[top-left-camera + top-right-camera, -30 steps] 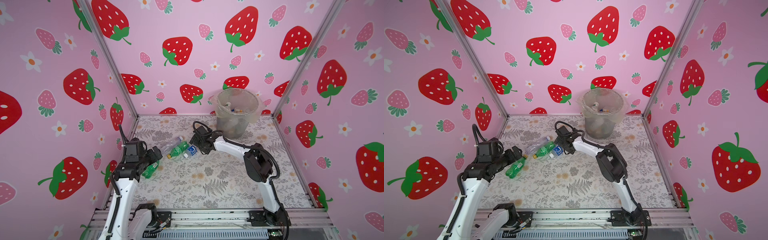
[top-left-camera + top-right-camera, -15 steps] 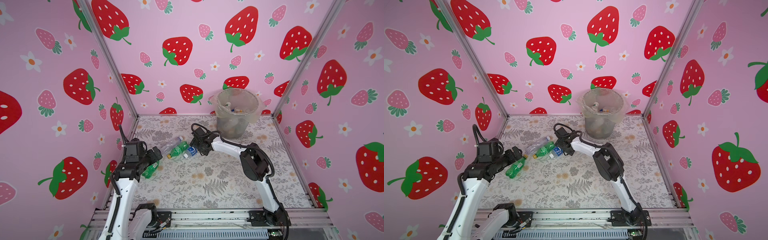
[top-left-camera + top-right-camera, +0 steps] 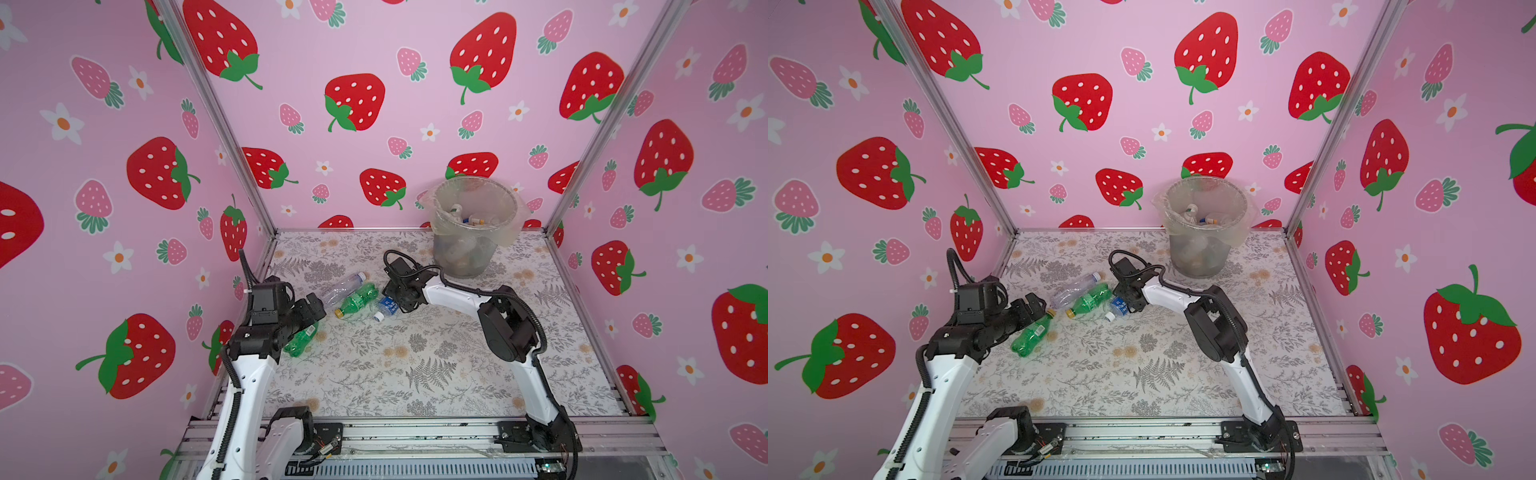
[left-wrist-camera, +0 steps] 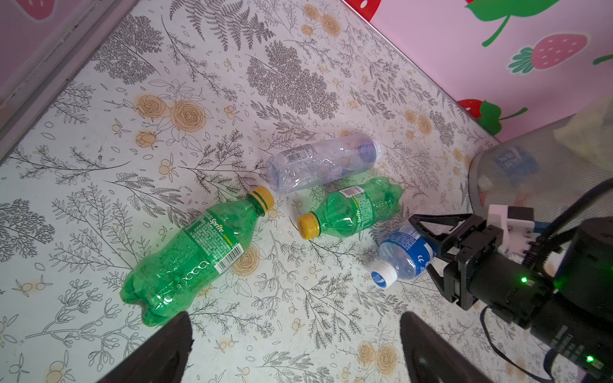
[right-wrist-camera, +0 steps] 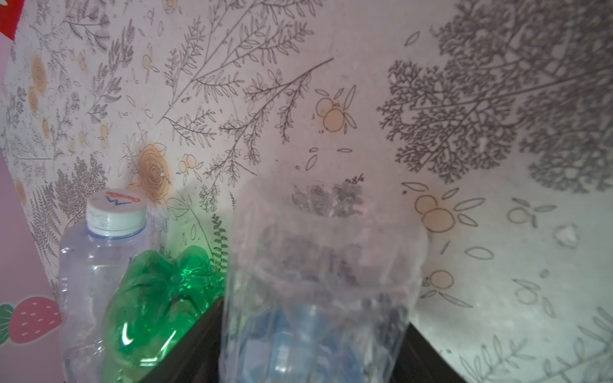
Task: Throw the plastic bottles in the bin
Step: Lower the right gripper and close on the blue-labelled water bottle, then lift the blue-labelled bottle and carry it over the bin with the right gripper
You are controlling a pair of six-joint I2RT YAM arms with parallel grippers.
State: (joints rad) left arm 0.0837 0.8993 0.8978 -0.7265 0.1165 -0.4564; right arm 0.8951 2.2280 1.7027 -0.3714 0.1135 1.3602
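Note:
The grey bin [image 3: 465,253] [image 3: 1200,253], lined with a clear bag, stands at the back right with several plastic bottles inside. On the floral mat lie a clear bottle [image 3: 343,284] [image 4: 321,162], a green bottle [image 3: 357,301] [image 4: 358,207] and a larger green bottle [image 3: 1030,336] [image 4: 195,255]. My right gripper [image 3: 395,301] [image 4: 423,245] [image 5: 313,345] is closing around the base end of a blue-labelled bottle [image 3: 388,306] [image 4: 403,253] [image 5: 318,265], which lies on the mat with its white cap pointing away. My left gripper [image 3: 1036,303] [image 4: 295,331] is open above the mat beside the larger green bottle and holds nothing.
Pink strawberry walls close in the mat on three sides, with metal posts at the back corners. The bin [image 4: 530,172] stands just behind the right arm. An aluminium rail [image 3: 415,432] runs along the front edge.
The right gripper's jaws have started to close around the blue-labelled bottle, and the arm has shifted slightly towards the bottles. The left arm has not moved.

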